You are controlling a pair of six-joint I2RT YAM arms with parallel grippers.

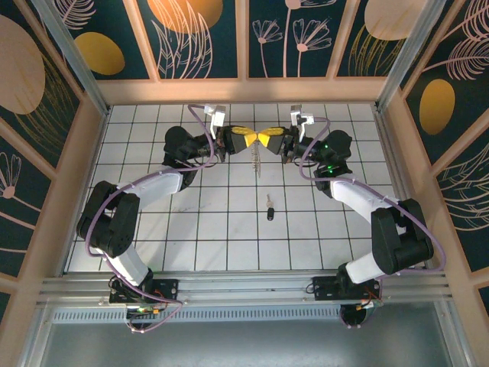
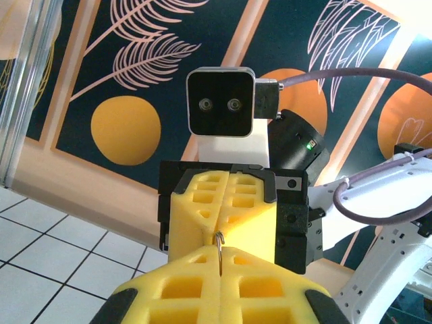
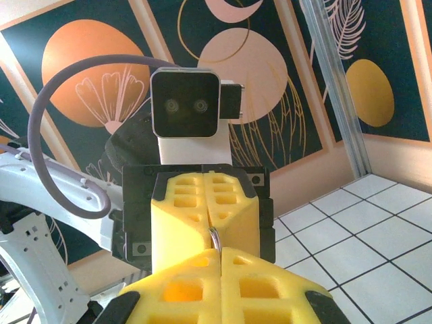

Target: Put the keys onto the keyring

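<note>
The keyring [image 2: 220, 251] showed as a thin silvery wire loop, seen nearly edge-on, caught where two pairs of yellow tips met. In the left wrist view the left tool [image 2: 221, 264] had its ribbed yellow fingers pressed together on the near part of the wire. The right tool [image 2: 227, 214] faced it tip to tip and was likewise pressed together on the far part, so each pinched the ring. The right wrist view gave the mirror of this: the keyring [image 3: 214, 238] was a short bright curve between the right tool [image 3: 220, 260] below and the left tool [image 3: 206, 219] above.

From the top camera the left tool [image 1: 250, 138] and right tool [image 1: 267, 138] met toward 12 o'clock of the white tiled surface [image 1: 153, 237]. A thin chain-like strand [image 1: 258, 160] reached from that meeting point toward 6 o'clock. It was too small to tell how it joined the ring.

A black-headed key [image 1: 270, 209] lay flat on the surface further toward 6 o'clock, well apart from the tips, with its head at the 6 o'clock end and its blade pointing to 12.

The two arms curved in from 9 and 3 o'clock, each trailing a purple cable [image 1: 195, 115]. A white-cased camera block [image 2: 221, 101] sat above the right tool's fingers. Dark painted wall panels [image 1: 199, 38] stood beyond the surface at 12 o'clock.
</note>
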